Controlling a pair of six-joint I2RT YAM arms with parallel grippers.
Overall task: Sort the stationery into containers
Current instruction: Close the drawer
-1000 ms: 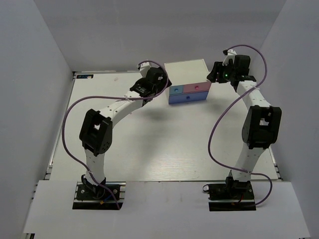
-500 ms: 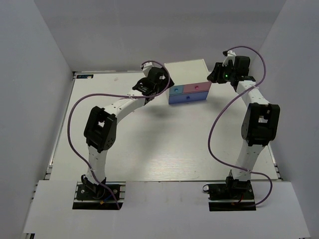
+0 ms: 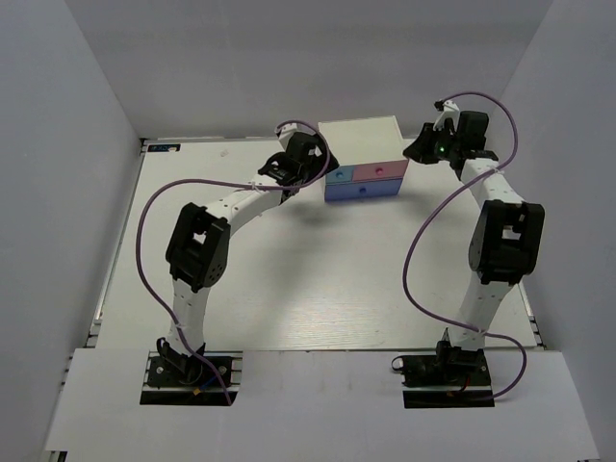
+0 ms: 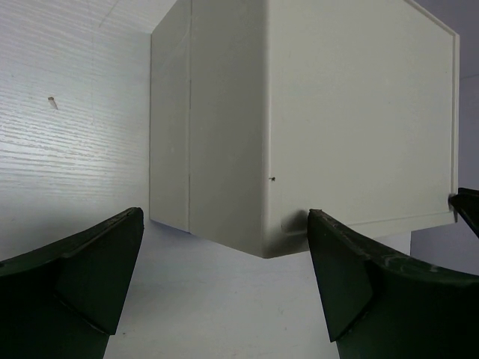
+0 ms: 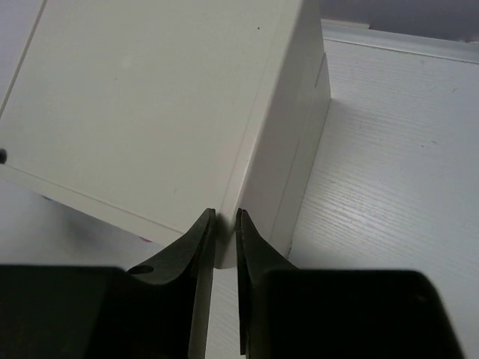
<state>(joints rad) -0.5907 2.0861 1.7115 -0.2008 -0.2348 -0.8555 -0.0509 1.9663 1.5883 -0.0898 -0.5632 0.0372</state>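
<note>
Two claws, one box. Left claw (image 4: 224, 262) is spread wide and empty, w/ the box (image 4: 359, 112) corner poking in between its fingers (image 4: 75, 284), just ahead. Right claw (image 5: 224, 224) is pinched nearly closed, nothing in it, tips right at the opposite near corner; can't tell if touching. Box sits far-centre on the table (image 3: 289, 279), long axis left-right, between both claws, drawers (image 3: 362, 183) facing near. No stationery visible anywhere. Imo next is a pull of the whole box toward the near side, and the left claw looks closer to the fronts.
</note>
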